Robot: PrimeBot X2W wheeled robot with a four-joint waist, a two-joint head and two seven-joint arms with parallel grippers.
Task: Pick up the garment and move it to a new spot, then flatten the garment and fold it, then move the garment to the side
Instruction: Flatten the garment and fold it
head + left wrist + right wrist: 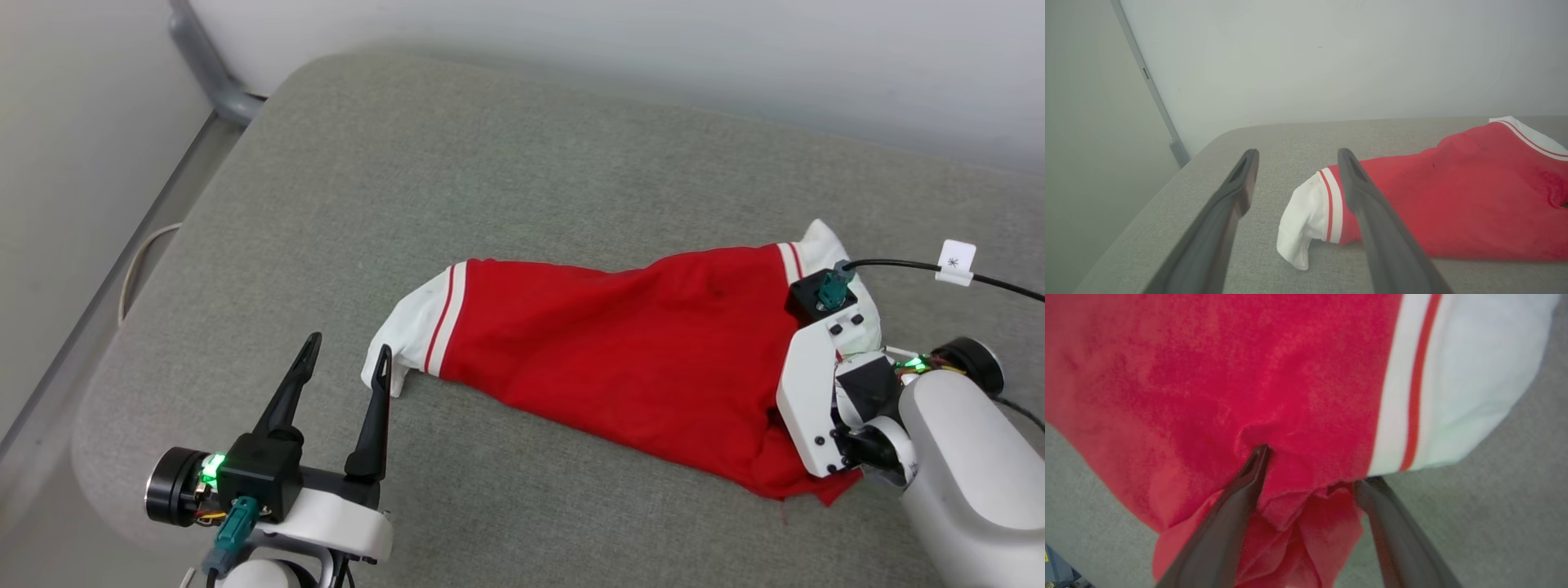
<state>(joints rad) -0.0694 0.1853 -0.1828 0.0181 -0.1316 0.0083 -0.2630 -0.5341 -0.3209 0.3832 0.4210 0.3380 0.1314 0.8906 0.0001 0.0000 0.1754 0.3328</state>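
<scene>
Grey pad (490, 163) carries the garment (620, 343), rumpled, its long axis running left to right. The right gripper (1314, 467) is on it, spread jaws straddling red cloth at its right end, nothing pinched. The left gripper (347, 347) hangs spread just beside the white sleeve (1306, 216). The right wrist view catches a fingertip denting cloth; the head view hides that.

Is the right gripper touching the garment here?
Touching. The right wrist view shows the right gripper open, with one of its fingers pressing a dimple into the garment.

Bare lab, grey padded bench (522, 155)
</scene>
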